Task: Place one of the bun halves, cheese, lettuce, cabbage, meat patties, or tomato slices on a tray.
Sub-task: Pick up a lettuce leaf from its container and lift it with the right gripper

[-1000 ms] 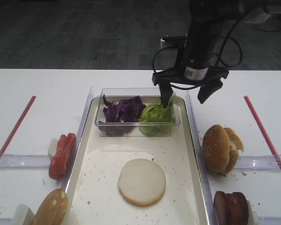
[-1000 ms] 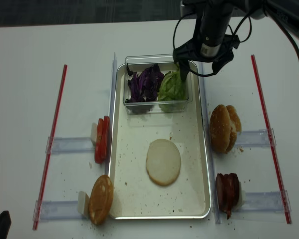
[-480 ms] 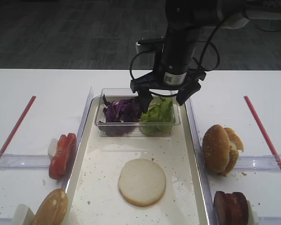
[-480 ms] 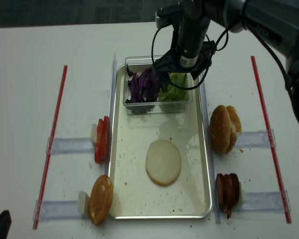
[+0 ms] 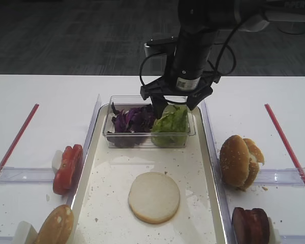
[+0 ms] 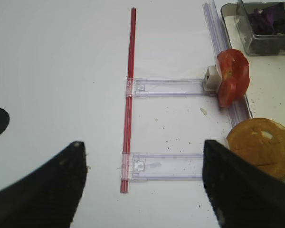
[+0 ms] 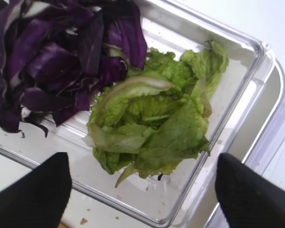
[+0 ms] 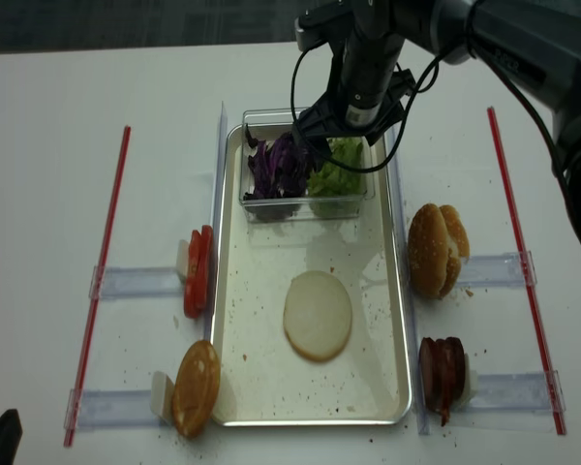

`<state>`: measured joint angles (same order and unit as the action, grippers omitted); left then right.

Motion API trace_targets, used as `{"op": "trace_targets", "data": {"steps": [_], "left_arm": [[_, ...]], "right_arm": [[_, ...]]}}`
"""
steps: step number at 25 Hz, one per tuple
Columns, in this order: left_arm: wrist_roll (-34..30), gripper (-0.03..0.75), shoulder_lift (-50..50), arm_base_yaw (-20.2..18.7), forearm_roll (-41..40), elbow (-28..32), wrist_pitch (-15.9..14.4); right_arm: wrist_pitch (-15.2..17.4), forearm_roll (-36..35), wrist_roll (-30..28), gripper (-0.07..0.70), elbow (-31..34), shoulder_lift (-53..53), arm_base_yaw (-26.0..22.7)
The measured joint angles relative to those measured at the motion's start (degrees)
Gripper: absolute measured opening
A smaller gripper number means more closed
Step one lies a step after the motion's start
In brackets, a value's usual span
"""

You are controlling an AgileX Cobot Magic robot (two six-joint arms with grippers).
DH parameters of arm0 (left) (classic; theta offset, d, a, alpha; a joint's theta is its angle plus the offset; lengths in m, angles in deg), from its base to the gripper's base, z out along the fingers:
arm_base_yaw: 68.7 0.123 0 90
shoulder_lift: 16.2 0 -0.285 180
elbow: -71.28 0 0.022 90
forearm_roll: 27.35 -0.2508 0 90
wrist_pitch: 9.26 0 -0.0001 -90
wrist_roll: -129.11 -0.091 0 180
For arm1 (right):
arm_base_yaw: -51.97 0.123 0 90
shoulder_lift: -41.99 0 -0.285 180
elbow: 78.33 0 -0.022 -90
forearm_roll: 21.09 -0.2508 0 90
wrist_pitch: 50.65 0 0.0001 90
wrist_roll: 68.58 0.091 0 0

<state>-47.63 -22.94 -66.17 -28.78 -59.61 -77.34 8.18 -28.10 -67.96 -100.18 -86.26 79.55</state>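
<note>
Right gripper: fingers spread, empty, above lettuce in clear box on tray. Cabbage alongside lettuce. Bun half on tray. Left gripper: fingers spread.

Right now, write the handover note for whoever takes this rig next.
Right tool: open, over the lettuce in the clear box, gripping nothing.
Left tool: open, parked over bare table left of the tray.
Done: one bun half lies flat face up on the tray.
Off the tray: tomato slices and another bun half on the left, buns and meat patties on the right.
Left to do: close on lettuce, lift, set it on the tray.
</note>
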Motion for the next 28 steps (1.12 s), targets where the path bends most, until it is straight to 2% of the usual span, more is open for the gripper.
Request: {"op": "trace_targets", "data": {"steps": [4,6,14,21,28], "left_arm": [[0.0,0.473,0.0,0.0,0.0,0.0,0.0],[0.0,0.473,0.0,0.0,0.0,0.0,0.0],[0.0,0.473,0.0,0.0,0.0,0.0,0.0],[0.0,0.473,0.0,0.0,0.0,0.0,0.0],[0.0,0.473,0.0,0.0,0.0,0.0,0.0]], "right_arm": [[-0.1,0.7,0.0,0.533,0.0,-1.0,0.0],[0.1,0.9,-0.1,0.512,0.0,-2.0,0.0],[-0.9,1.9,-0.2,0.498,-0.1,-2.9,0.0],[-1.5,1.9,-1.4,0.456,-0.2,-2.9,0.0],[-1.7,1.9,-2.4,0.452,-1.0,-3.8,0.0]]}}
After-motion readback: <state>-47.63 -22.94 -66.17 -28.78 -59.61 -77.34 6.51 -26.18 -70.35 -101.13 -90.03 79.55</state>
